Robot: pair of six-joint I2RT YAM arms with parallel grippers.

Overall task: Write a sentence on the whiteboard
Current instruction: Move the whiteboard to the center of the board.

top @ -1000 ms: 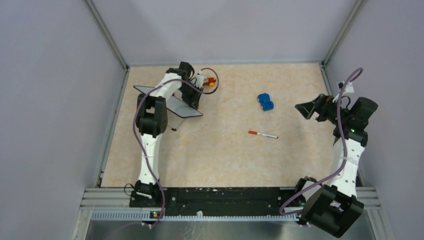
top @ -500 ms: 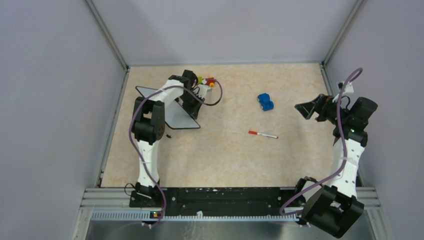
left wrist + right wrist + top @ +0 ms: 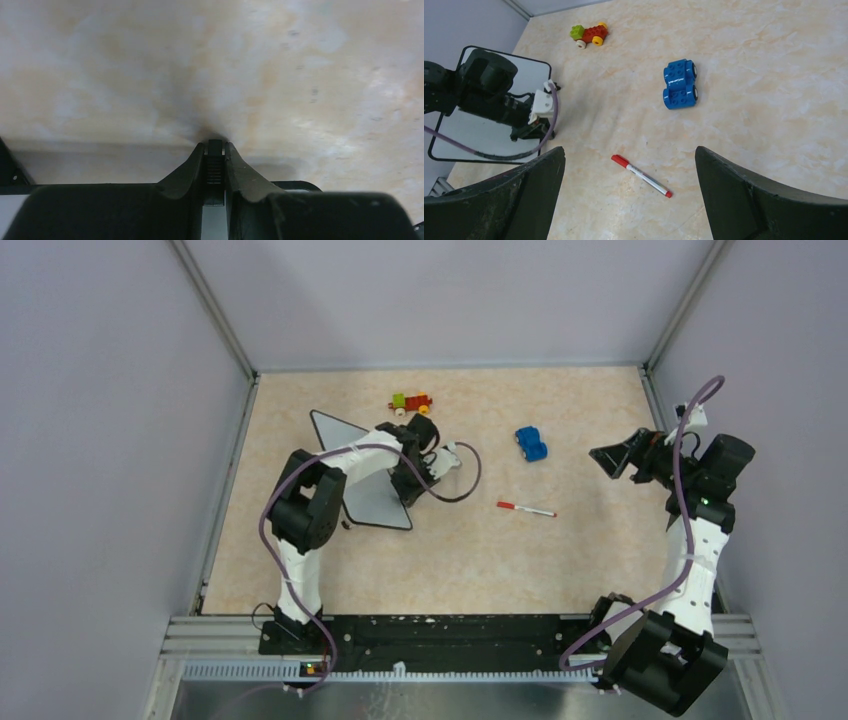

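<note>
The whiteboard (image 3: 368,498) lies at the left of the table, its corners turned; its white face (image 3: 474,135) shows no red writing, so the sentence is not seen. My left gripper (image 3: 410,490) is shut on the board's right edge, which shows in the left wrist view as a thin dark strip (image 3: 214,162) between the closed fingers of that gripper (image 3: 214,145). It also shows from the right wrist (image 3: 531,132). A thin white red-capped marker (image 3: 526,509) lies loose mid-table (image 3: 641,176). My right gripper (image 3: 606,460) hovers wide open and empty at the far right (image 3: 629,150).
A blue toy car (image 3: 531,443) sits beyond the marker (image 3: 680,83). A small red, green and yellow toy train (image 3: 411,402) stands near the back, just past the board (image 3: 589,34). Grey walls close in the table on three sides.
My left gripper has swung the whiteboard from the back left toward the table's middle and turned it. The right arm and marker have not moved.
</note>
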